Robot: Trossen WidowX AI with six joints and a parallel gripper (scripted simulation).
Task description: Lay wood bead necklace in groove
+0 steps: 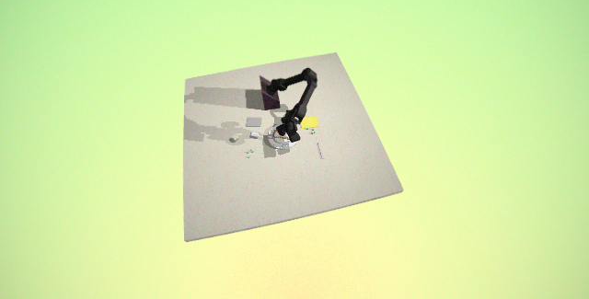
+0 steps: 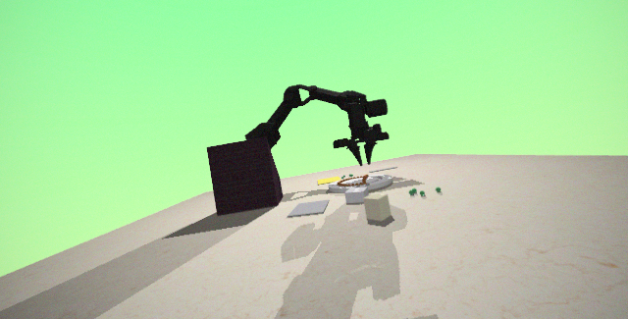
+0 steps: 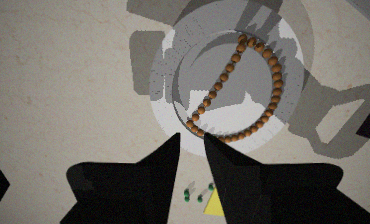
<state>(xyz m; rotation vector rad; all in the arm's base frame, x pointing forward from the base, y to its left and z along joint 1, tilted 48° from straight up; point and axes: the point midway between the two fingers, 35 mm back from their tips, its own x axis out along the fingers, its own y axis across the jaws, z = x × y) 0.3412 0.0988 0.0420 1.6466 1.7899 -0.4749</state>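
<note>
The round bead board (image 1: pixel 276 146) (image 2: pixel 336 188) (image 3: pixel 161 117) is pale grey with a ring-shaped groove. The brown wood bead necklace (image 1: pixel 281 137) (image 2: pixel 365 179) (image 3: pixel 277 76) lies on it in a D shape. In the wrist view its curved part follows the right and lower side of the ring, and a straight strand crosses the middle disc. The left part of the groove is bare; how deep the curved beads sit I cannot tell. My gripper (image 2: pixel 365 164) (image 3: pixel 192 136) is partly open and empty, pointing down above the board, near the necklace's lower left bend in the wrist view.
A yellow sheet (image 1: pixel 309 122) (image 2: pixel 328 181) and small green beads (image 2: pixel 422 193) (image 3: pixel 199 198) lie around the board. A white block (image 1: pixel 255 135) (image 2: pixel 356 195), a beige block (image 1: pixel 234 138) (image 2: pixel 378 208), a grey plate (image 1: pixel 253 121) (image 2: pixel 308 208) and a thin strip (image 1: pixel 320 151) lie nearby.
</note>
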